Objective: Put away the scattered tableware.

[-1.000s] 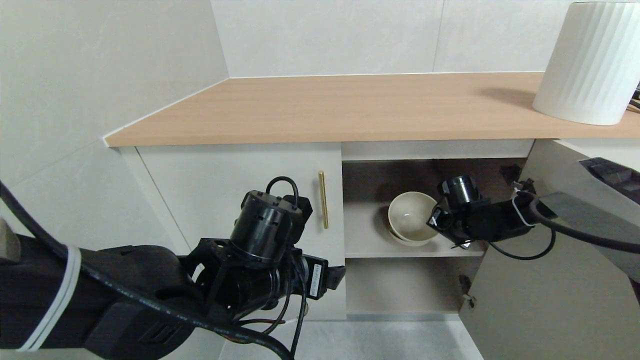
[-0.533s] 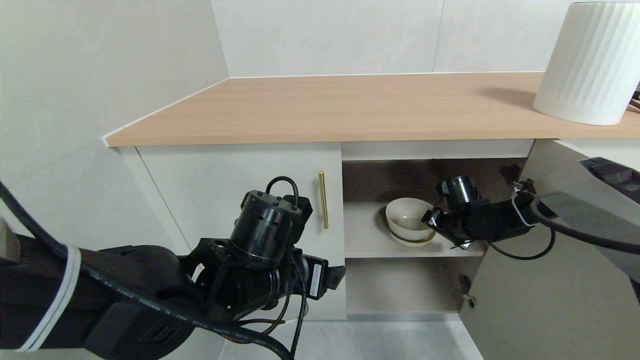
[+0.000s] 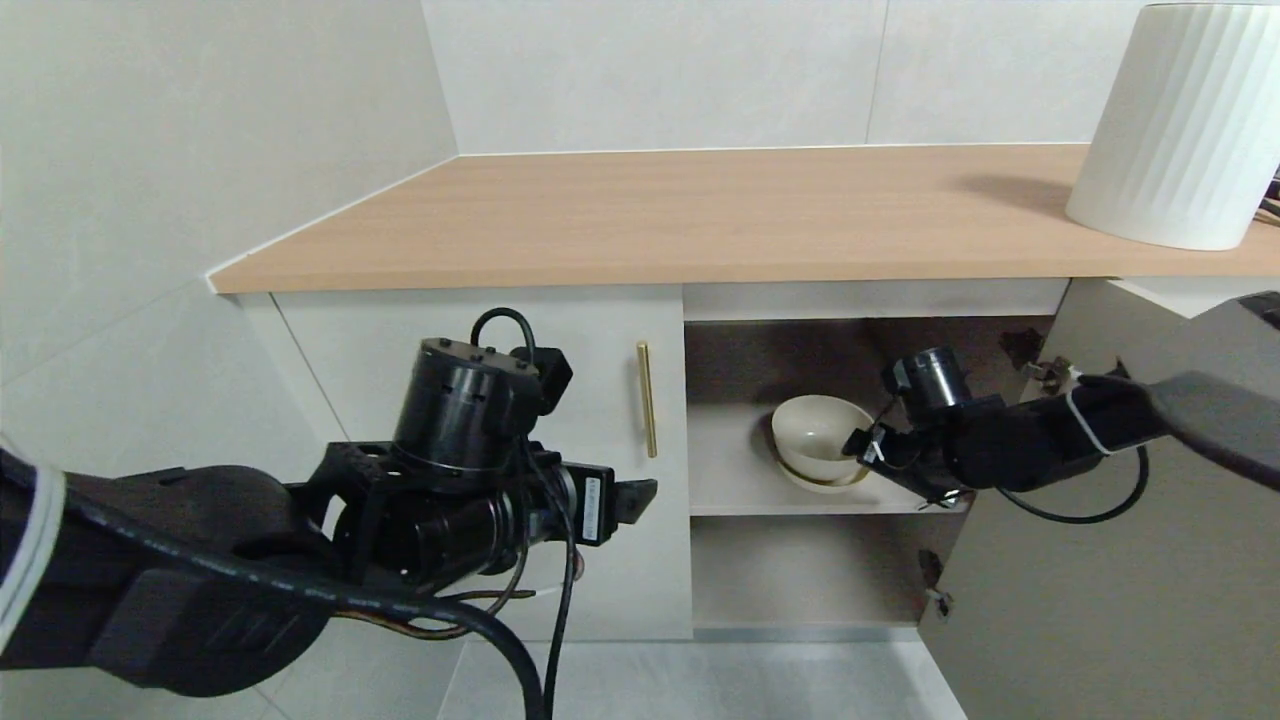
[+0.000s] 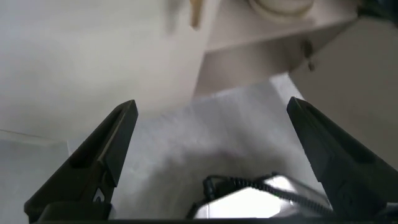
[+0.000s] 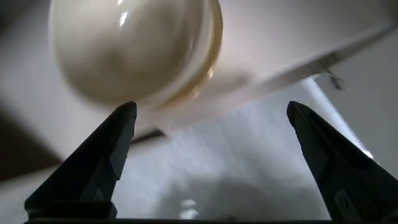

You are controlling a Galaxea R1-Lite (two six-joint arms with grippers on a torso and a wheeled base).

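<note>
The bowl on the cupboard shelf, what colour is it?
Plain glossy cream. The bowl shows best in the right wrist view.

A ribbed white container (image 3: 1180, 130) was cut off at the head view's top and right edges, right rim of the stacked bowls (image 3: 812, 432) was hidden behind the right gripper (image 3: 866, 447), the lower one mostly covered, gold handle (image 4: 196, 12) was blurred and cropped in the left wrist view.

bowl (image 3: 812, 432) glossy cream | lower bowl (image 3: 822, 483) has a yellowish-olive rim | counter (image 3: 700, 215) light wood grain | cabinet door (image 3: 470, 325) plain off-white | handle (image 3: 646, 398) brass-gold | ribbed container (image 3: 1180, 125) white with vertical ridges | shelf (image 3: 730, 470) beige | floor (image 3: 720, 680) pale grey | my left fingers (image 4: 93, 168) and right fingers (image 5: 99, 162) matte black, lol
</note>
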